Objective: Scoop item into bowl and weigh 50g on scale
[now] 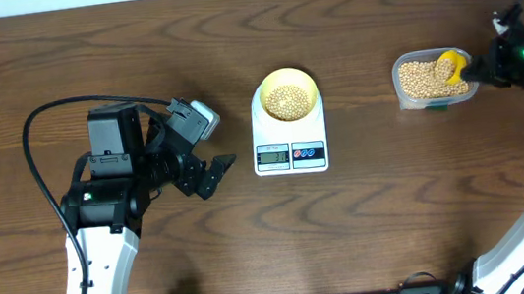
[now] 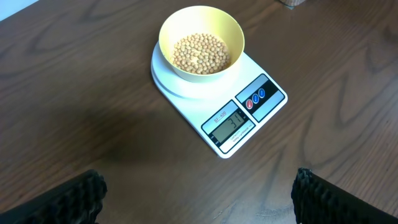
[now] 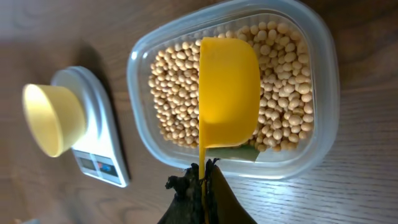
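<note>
Overhead view: the bowl (image 1: 288,96) sits on the scale (image 1: 291,158) mid-desk w/ a layer of beans (image 1: 287,103) in it. The left-wrist view shows the display at what looks like 31, digits small, so by my read the wt is short of target & more scooping is due. The right end effector (image 1: 481,70) is clamped on the handle of the yellow scoop (image 1: 449,67), whose cup is down among the beans in the clear tub (image 1: 404,91) at the far right of the desk (image 1: 377,203). In the right-wrist view the handle is edge-on, running straight out from the jaws, w/ the cup over the bean pile; can't tell if it's loaded. Key relation: the bowl lies to the left of the scoop, well apart, w/ bare desk btwn tub and scale, and the scoop's long axis points roughly that way, cup end leading. The next carry is prob. a lift clear of the tub rim, then a leftward sweep to above the bowl, keeping the cup level. The left end effector (image 1: 214,144) is nearer the scale, just beside its left edge, jaws wide apart & holding nothing. It has no scoop, so the job falls to the right arm.
</note>
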Motion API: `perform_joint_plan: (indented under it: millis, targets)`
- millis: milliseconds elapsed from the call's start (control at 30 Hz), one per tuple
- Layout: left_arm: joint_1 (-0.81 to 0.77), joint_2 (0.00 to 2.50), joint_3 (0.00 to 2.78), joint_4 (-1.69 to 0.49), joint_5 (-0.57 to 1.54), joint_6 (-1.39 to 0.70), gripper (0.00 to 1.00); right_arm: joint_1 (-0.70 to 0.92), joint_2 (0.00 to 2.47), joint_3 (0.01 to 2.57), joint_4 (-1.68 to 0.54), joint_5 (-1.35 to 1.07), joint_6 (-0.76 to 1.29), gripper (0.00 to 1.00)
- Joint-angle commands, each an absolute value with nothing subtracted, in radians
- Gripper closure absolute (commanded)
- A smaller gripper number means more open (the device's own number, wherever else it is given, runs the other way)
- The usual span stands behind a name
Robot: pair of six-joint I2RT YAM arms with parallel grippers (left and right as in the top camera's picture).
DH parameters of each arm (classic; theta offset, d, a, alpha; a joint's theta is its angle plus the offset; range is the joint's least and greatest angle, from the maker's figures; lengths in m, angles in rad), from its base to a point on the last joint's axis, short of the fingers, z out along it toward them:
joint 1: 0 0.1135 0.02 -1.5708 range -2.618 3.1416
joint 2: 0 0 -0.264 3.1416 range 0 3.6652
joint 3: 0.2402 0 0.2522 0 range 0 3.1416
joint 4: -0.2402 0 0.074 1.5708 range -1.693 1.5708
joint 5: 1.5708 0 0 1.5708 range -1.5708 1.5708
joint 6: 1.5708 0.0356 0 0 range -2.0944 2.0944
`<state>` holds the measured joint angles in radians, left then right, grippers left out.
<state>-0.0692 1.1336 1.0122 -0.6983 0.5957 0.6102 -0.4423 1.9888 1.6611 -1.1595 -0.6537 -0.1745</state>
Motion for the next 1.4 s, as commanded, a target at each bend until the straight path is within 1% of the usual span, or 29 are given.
perform_joint_plan:
  millis: [0, 333, 600, 933, 1267, 1367]
  targets:
    - [-0.069, 1.137, 1.027, -0.698, 0.591, 0.617, 0.02, -0.466, 1.994, 1.673, -1.173, -0.76, -0.204, 0.99]
    - [-0.069, 1.137, 1.027, -0.698, 0.591, 0.617, 0.02, -0.462, 1.994, 1.673, -1.201, -0.88, -0.241, 0.99]
    - [-0.069, 1.137, 1.027, -0.698, 0.591, 0.617, 0.02, -0.415, 1.994, 1.673, -1.198, -0.98, -0.241, 0.99]
    - [-0.069, 1.137, 1.027, -0.698, 0.591, 0.617, 0.03, -0.273, 1.994, 1.673, -1.19, -1.029, -0.228, 0.99]
    - [-0.069, 1.137, 1.027, -0.698, 0.591, 0.617, 0.03, -0.12, 1.994, 1.673, -1.088, -1.061, -0.149, 0.99]
    - [-0.069, 1.137, 1.027, -0.698, 0.591, 0.617, 0.03, -0.071, 1.994, 1.673, -1.049, -1.023, -0.13, 0.99]
